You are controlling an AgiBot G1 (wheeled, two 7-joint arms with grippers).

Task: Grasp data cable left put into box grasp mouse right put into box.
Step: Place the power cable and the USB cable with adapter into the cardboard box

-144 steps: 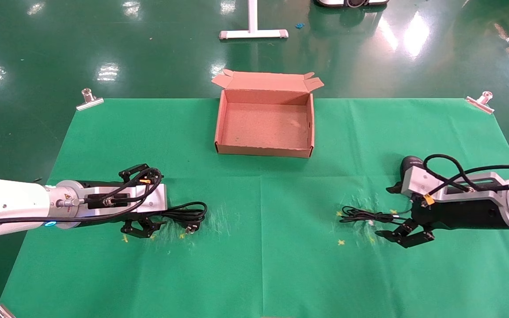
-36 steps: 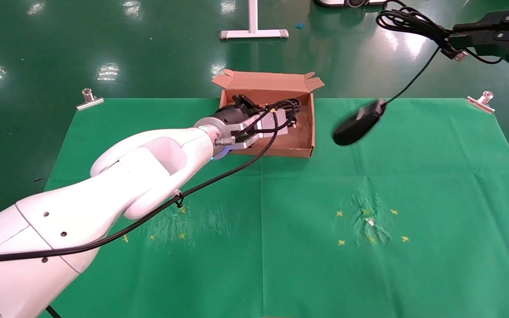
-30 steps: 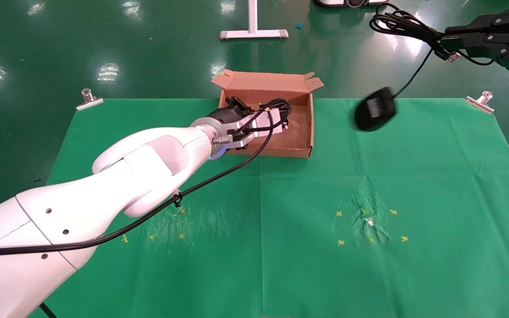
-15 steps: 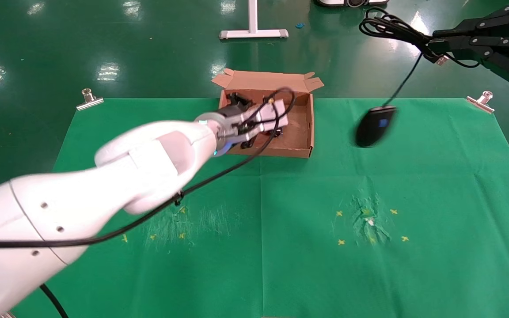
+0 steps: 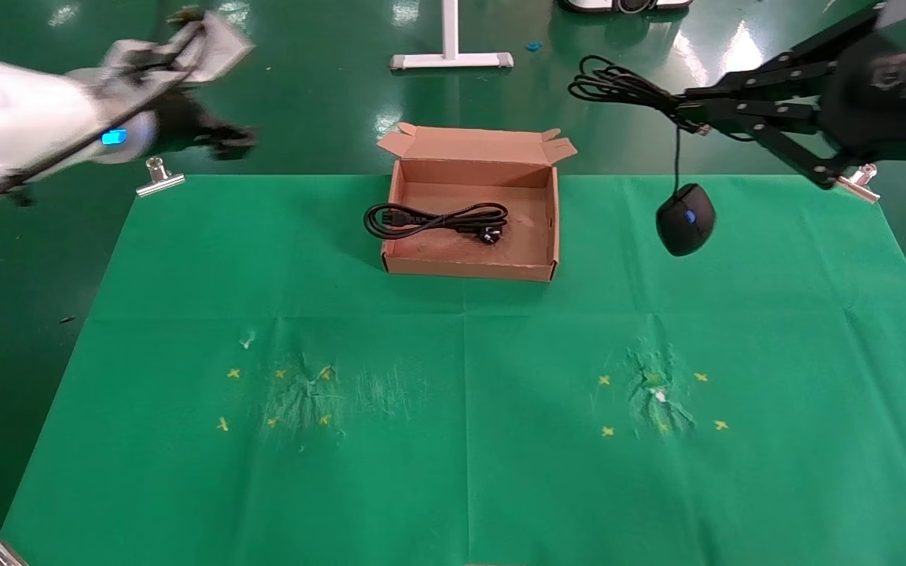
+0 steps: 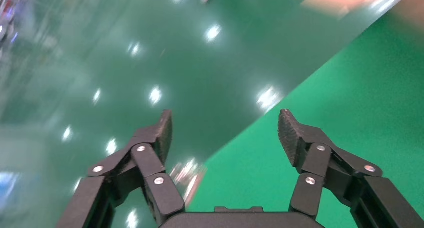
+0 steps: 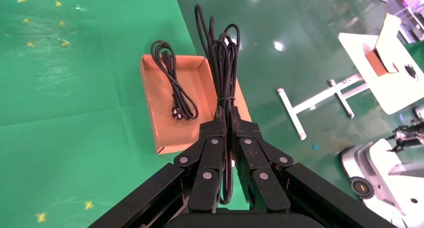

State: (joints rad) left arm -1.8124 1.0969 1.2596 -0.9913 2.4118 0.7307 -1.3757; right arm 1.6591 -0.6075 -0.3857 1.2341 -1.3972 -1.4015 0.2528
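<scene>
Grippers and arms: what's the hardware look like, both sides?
Left arm: white shell, blue indicator light near the wrist, black cable along it, silver bracket. Left gripper is black, with linkage fingers, silver rivets and textured pads. Right gripper matches: black linkage fingers with silver rivets on a black housing.

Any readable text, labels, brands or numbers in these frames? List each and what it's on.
None can be read.
Brown cardboard box: plain, no print visible.
Small black oval mouse: only a blue mark, no lettering.
Green table cloth: yellow cross marks, no words.
</scene>
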